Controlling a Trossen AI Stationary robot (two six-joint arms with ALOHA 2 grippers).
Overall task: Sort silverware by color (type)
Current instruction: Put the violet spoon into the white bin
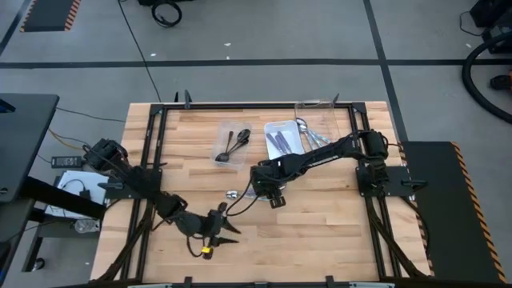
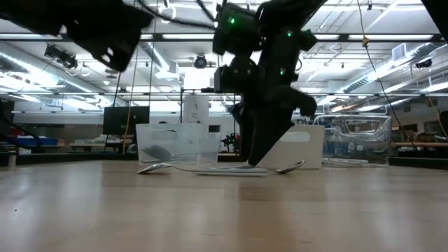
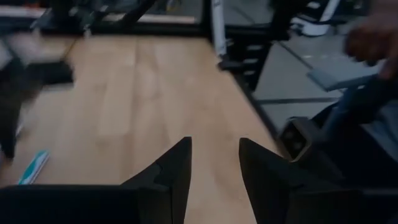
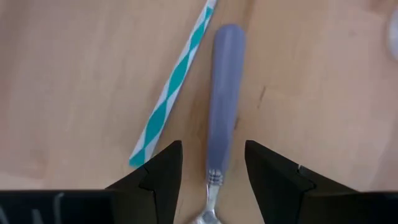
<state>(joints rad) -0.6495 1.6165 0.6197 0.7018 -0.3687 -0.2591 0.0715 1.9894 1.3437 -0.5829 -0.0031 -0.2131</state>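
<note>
Purple-handled spoon (image 4: 221, 99) lying flat on the wooden table (image 1: 320, 216), directly between and just ahead of the spread fingers (image 4: 158, 180) of the right gripper (image 4: 211, 171); not touching either finger, so nothing being pinched. Lying just beside that spoon's handle, at a slight angle: a teal-and-white patterned silverware handle. Reaching out over the middle of the table, right gripper (image 1: 268, 192) hanging low, almost at the board in the low view (image 2: 255, 150).

Sitting behind that gripper, toward the far edge: a clear tray (image 1: 232, 144) holding dark spoons (image 1: 234, 146), a white tray (image 1: 282, 138) holding purple-handled spoons (image 1: 280, 142), and a third clear tray (image 1: 316, 120) with silver spoons (image 1: 308, 132). Resting on the board just beside the gripper, toward the left arm: one loose silver spoon (image 1: 232, 194).

Hovering near the front edge, well apart from the trays: left gripper (image 1: 222, 232), fingers (image 3: 171, 168) spread with only bare wood between them, holding nothing. Showing at the edge of the left wrist view: the patterned silverware handle again.
</note>
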